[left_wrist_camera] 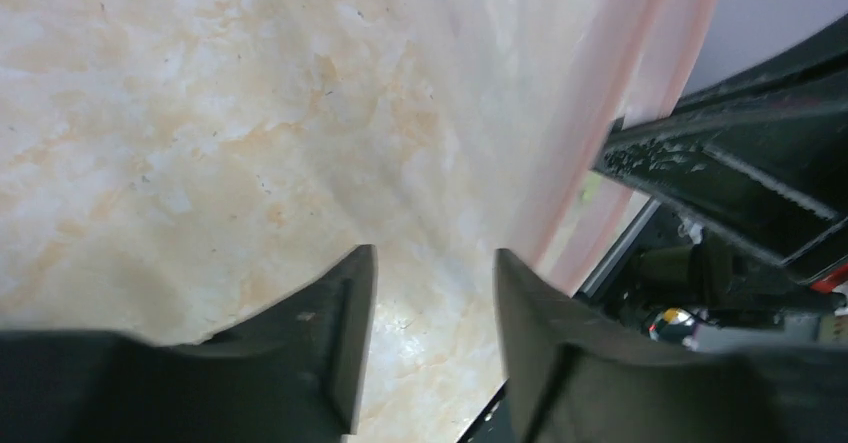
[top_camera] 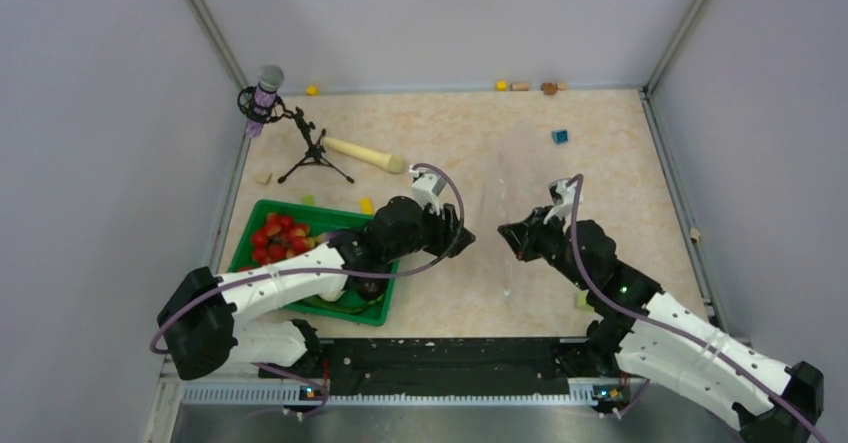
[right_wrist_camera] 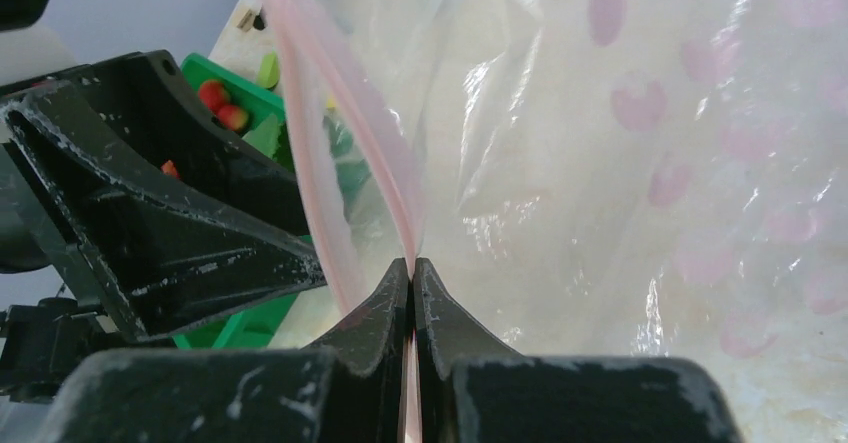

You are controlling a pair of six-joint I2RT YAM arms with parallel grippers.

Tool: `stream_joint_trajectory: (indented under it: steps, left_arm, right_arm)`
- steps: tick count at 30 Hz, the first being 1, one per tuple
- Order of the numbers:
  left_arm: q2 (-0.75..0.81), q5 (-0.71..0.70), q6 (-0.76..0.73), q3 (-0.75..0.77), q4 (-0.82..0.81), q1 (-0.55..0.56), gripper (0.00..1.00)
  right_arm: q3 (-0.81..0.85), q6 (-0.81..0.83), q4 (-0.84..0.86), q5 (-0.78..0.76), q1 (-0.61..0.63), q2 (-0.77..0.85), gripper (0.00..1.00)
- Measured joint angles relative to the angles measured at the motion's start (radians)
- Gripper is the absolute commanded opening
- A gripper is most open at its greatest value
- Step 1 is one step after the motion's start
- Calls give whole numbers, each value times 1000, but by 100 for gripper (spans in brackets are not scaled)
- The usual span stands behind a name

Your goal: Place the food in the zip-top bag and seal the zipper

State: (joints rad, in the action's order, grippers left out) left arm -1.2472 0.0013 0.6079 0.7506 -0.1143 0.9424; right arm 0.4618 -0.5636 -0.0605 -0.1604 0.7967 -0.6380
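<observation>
Right end effector [right_wrist_camera: 412,269] tight on pink zipper [right_wrist_camera: 360,113]

The marbled tabletop [top_camera: 600,173] carries a green tray [top_camera: 300,208] left of the fingers [top_camera: 458,241], a rolling pin [top_camera: 362,155] and blue block [top_camera: 560,136] beyond.

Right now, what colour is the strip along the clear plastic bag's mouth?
Pale pink strip, clearest in the right wrist view.

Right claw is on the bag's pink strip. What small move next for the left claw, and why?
Probably ease the left claw toward the zipper and close on its free lip. The right claw is shut on that strip, the left is open beside the zip-top bag, and the food lies in the green tray. The mouth looks too narrow for loading.
</observation>
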Motion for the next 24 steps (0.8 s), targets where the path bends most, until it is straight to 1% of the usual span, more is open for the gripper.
stream_joint_trajectory:
  steps: [1, 3, 4, 5, 11, 14, 17, 18, 20, 21, 24]
  left_arm:
    - [0, 6, -4, 3, 3, 0, 72]
    - [0, 32, -1, 10, 3, 0, 86]
    - [0, 40, -6, 12, 3, 0, 92]
    - [0, 51, -3, 15, 3, 2, 96]
    - [-2, 76, -1, 37, 2, 16, 97]
    - [-11, 64, -1, 47, 1, 25, 96]
    - [-42, 19, -1, 66, 3, 31, 91]
    - [-59, -5, -2, 76, 3, 31, 87]
    - [-105, -55, -6, 104, 9, 31, 71]
    - [-130, -77, -8, 120, 18, 31, 58]
    - [-207, -146, -12, 179, 61, 31, 32]
  right_arm:
    - [21, 5, -25, -3, 0, -1, 0]
    - [60, 11, -66, -3, 0, -11, 0]
    - [76, 13, -82, -3, 0, -20, 0]
    - [91, 13, -97, -3, 0, -31, 0]
    - [142, 13, -173, -7, 0, -105, 0]
    - [169, 13, -199, -8, 0, -132, 0]
    - [188, 12, -210, -4, 0, -137, 0]
    - [194, 11, -213, -1, 0, -135, 0]
    - [199, 11, -218, 5, 0, -130, 0]
    - [201, 10, -224, 8, 0, -126, 0]
    - [211, 10, -253, 19, 1, -108, 0]
